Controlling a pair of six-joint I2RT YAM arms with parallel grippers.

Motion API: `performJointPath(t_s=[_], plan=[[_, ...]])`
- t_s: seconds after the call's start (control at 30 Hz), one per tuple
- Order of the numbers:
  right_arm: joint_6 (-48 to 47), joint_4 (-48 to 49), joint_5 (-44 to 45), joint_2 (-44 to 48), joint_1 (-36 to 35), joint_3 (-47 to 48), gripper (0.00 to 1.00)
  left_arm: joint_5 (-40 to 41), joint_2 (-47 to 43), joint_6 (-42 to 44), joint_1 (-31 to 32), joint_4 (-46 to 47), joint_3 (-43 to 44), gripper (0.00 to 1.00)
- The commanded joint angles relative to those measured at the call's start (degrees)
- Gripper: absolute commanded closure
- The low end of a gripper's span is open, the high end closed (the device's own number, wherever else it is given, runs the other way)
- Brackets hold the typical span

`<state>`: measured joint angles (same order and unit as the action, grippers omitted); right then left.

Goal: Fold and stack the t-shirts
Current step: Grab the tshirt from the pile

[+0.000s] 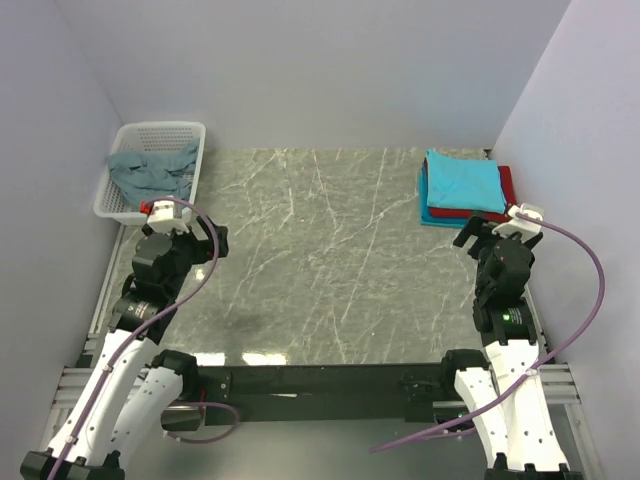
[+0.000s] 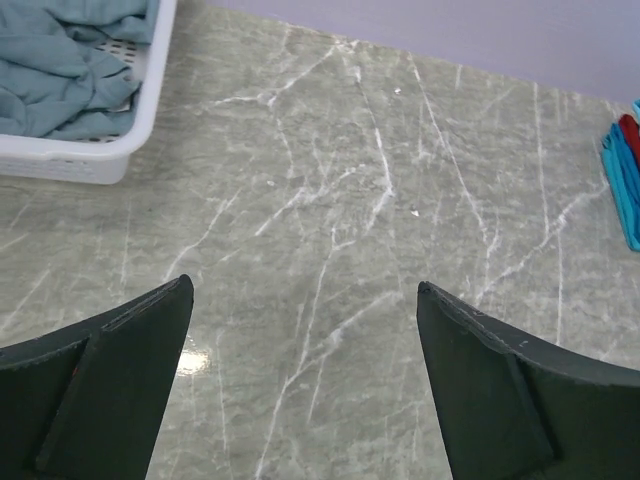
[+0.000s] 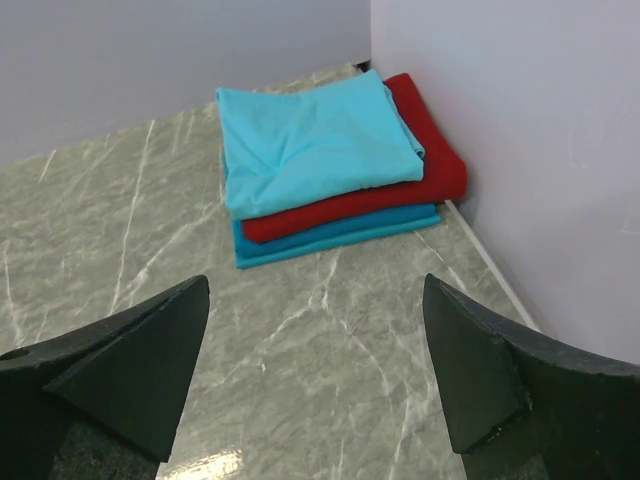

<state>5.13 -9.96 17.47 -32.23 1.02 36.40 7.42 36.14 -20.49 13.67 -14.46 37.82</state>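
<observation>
A crumpled dusty grey-blue t-shirt (image 1: 150, 170) lies in the white mesh basket (image 1: 196, 132) at the back left; it also shows in the left wrist view (image 2: 60, 70). A folded stack sits at the back right: a bright turquoise shirt (image 1: 462, 180) on top, a red one (image 1: 506, 182) under it, a teal one (image 1: 432, 217) at the bottom. In the right wrist view the turquoise shirt (image 3: 310, 140) tops the red (image 3: 430, 160) and teal (image 3: 330, 240) ones. My left gripper (image 1: 178, 212) is open and empty, just in front of the basket. My right gripper (image 1: 500, 228) is open and empty, just in front of the stack.
The grey marble table (image 1: 320, 260) is walled by a lilac back wall and side walls. The basket's rim (image 2: 110, 165) is at the left wrist view's upper left. The right wall (image 3: 520, 150) runs close beside the stack.
</observation>
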Motion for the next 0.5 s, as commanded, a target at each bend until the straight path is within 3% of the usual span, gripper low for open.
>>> performJointPath(t_s=[0.0,0.13,0.3,0.47], plan=[[0.4,0.6,-1.1,0.1,0.2,1.0,0.06,3.6,1.5,-1.1,-0.7,2.9,1.0,0.0],[-4.0,-0.7,-7.2,0.7,0.1,1.0,0.06,3.1,7.6,-2.0,-2.7,4.3,6.1,0.0],[-14.7,-6.0,-21.2,0.5,0.1,0.7,0.06,0.8,18.6,-4.2,-8.3,6.5,13.3,0.01],[-17.2,-9.8,-24.7,-1.7,-0.6,2.4,0.09,-4.4,27.8,-8.7,-16.0,9.7,19.8,0.01]])
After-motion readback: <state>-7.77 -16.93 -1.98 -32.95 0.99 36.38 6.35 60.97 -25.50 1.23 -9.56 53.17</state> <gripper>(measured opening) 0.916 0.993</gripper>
